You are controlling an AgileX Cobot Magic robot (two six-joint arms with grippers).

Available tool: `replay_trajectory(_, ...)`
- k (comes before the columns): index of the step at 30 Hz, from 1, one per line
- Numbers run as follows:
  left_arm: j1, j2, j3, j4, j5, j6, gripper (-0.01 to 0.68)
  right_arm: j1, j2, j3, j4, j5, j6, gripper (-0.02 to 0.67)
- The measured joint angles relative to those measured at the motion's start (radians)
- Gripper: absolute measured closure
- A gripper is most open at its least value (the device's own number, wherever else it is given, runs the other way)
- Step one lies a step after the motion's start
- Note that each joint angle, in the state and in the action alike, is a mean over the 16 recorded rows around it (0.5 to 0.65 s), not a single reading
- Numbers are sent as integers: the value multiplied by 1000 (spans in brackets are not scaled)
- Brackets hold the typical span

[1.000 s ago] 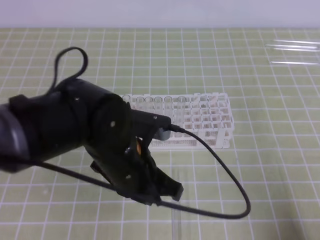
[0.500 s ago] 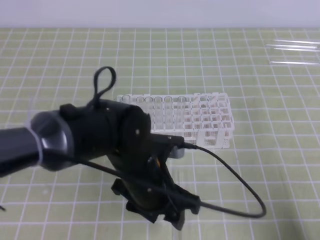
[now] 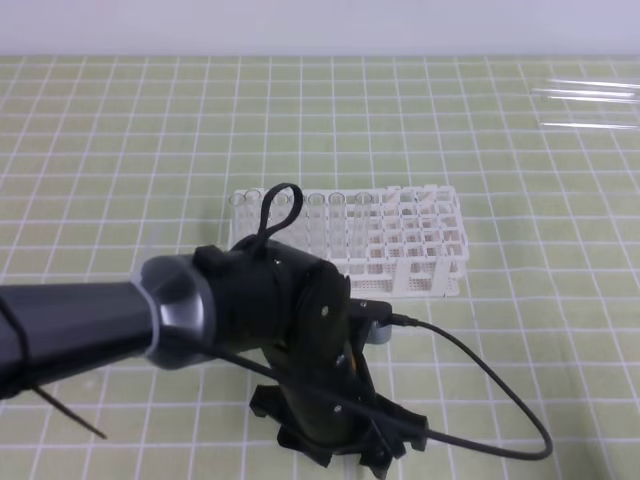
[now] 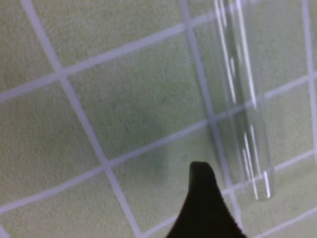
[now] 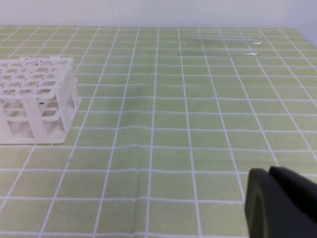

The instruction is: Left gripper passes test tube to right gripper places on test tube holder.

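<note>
Left gripper: black claw [image 3: 345,445] low over the near edge of the green grid mat, jaws spread wide and holding nothing; in its wrist view one dark fingertip [image 4: 205,208] sits just left of the tube without touching it.
Test tube: clear glass [image 4: 242,99] lying flat on the mat, not yet picked up.
Right gripper: only a black corner [image 5: 282,203] shows at near right; jaws closed, empty, well apart from the tube.
Test tube holder: white rack [image 3: 400,245] stands mid-table, beyond the left arm; whether any hole is filled is hard to tell.
Spare tubes: a few more [image 3: 590,105] lie at far right.
Progress: barely begun; grasp, hand-over and racking all remain.
</note>
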Motion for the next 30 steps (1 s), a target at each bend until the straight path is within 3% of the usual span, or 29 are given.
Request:
replay_trajectory(12, -8, 75, -58, 36, 32, -46, 322, 0, 0, 0, 1, 0, 0, 666)
replay_trajectory(23, -15, 107, -97, 76, 95, -62, 524, 0, 1, 0, 4, 0, 0, 666)
replay_trajectory(30, -18, 79, -99, 100, 95, -62, 614, 0, 2, 0, 4, 0, 0, 666)
